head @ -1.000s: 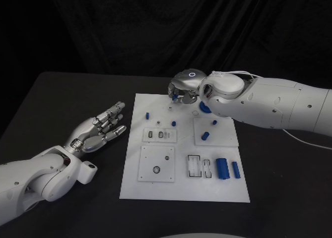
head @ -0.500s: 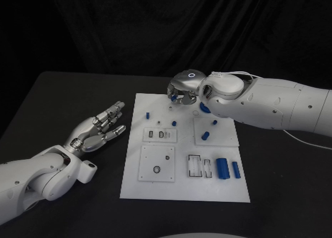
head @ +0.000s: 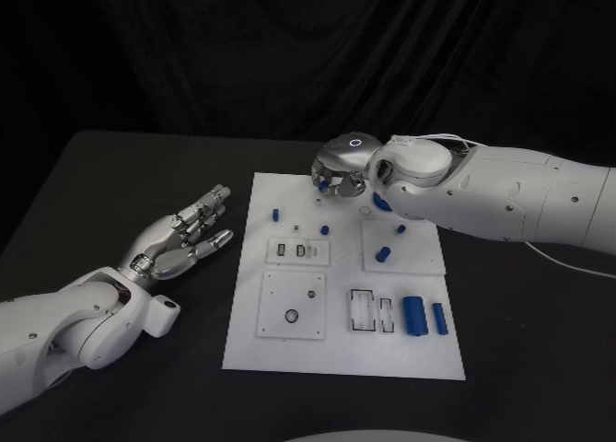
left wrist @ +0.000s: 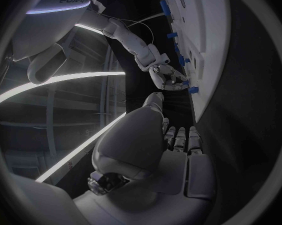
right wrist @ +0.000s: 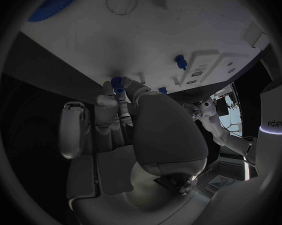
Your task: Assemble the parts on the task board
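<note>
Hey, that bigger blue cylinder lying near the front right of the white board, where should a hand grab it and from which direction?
Probably across its middle, coming down from above. The big blue cylinder lies flat on the task board, long axis running away from the robot, so fingers can close on its two curved long sides. A slimmer blue piece lies close on one side, a white slotted holder on the other, so finger room looks tight.

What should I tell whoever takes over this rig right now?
Right hand: over the board's far edge, pinching a small blue part.
Left hand: open, holds nothing, over the table left of the board.
Parts: several blue pieces spread across the board, two large ones at the near right beside empty slots.
Done: cannot tell which parts are seated.
Left: place the held part, then the loose ones.
</note>
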